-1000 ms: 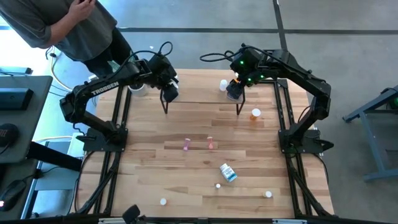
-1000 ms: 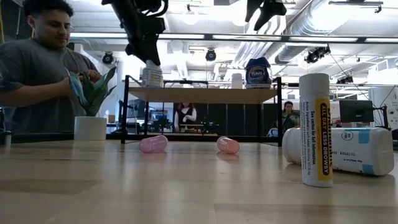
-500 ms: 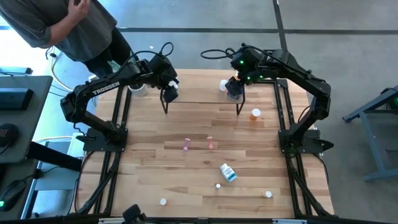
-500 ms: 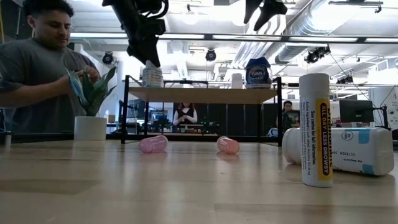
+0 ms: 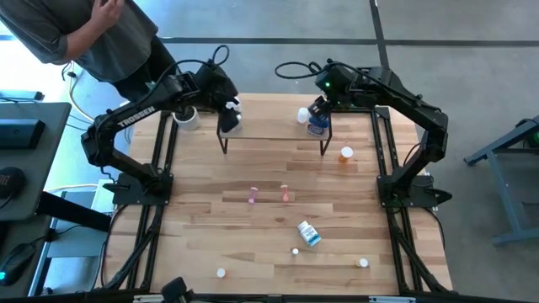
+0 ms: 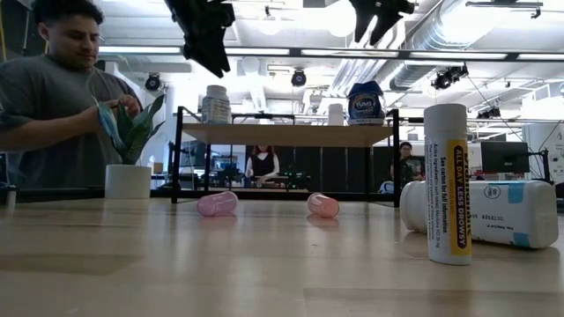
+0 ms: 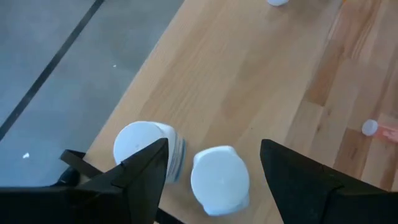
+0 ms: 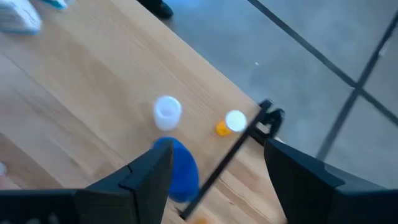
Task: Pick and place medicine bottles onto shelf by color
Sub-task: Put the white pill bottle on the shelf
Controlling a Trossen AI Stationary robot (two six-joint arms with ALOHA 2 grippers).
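Observation:
The shelf [image 6: 286,134] stands on black legs at the table's far side. On it are a white bottle [image 6: 214,104], a squat blue bottle [image 6: 366,103] and a small white vial [image 6: 335,114]. My left gripper [image 7: 214,146] is open, hovering above two white bottles [image 7: 146,149] [image 7: 219,179] at the shelf's left end. My right gripper [image 8: 217,149] is open above the blue bottle [image 8: 177,168] at the right end. Two pink bottles [image 5: 252,196] [image 5: 285,194] lie on their sides at mid-table. An orange bottle [image 5: 345,154] stands right of the shelf.
A white bottle with a blue label [image 5: 309,233] lies near the front, with a tall white bottle [image 6: 447,183] standing by it in the low view. Small white vials [image 5: 221,273] [image 5: 364,263] sit along the near edge. A potted plant [image 6: 128,180] and a person [image 6: 53,97] are at the far left.
My left gripper has risen off the top of the white bottle on the shelf; the bottle stays standing. My right gripper has shifted toward the far edge, uncovering the blue bottle in the high view.

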